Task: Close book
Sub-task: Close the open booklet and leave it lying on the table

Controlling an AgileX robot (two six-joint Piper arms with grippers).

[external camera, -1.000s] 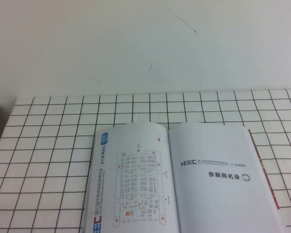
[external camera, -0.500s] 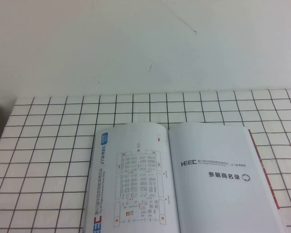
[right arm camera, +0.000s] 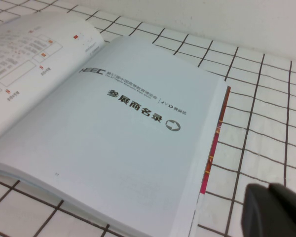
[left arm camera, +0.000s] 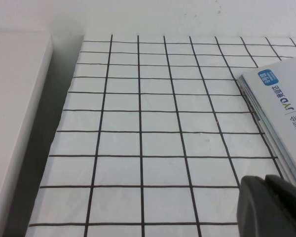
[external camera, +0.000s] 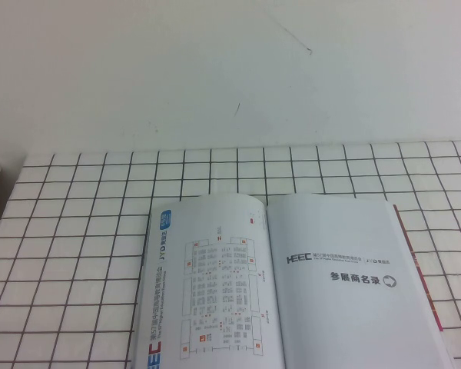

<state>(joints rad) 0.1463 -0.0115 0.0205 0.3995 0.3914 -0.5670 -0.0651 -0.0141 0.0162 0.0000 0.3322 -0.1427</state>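
Currently the book (external camera: 292,284) lies open and flat on the gridded cloth (external camera: 84,231), its near end running out of the high view. Its left-hand page (external camera: 215,284) carries a floor plan and curls up slightly at the spine; its right-hand page (external camera: 346,277) is mostly blank below a short printed title. A red cover edge (external camera: 415,261) shows along the book's right side. The left gripper (left arm camera: 271,207) appears only as a dark part just beside the book's left edge, over the cloth; whether it is open or closed I cannot tell, and nothing visibly sits in it. The right gripper (right arm camera: 276,210) shows likewise, near the book's red-edged side, its state equally unclear. Beyond the book rises a plain white wall (external camera: 215,69).
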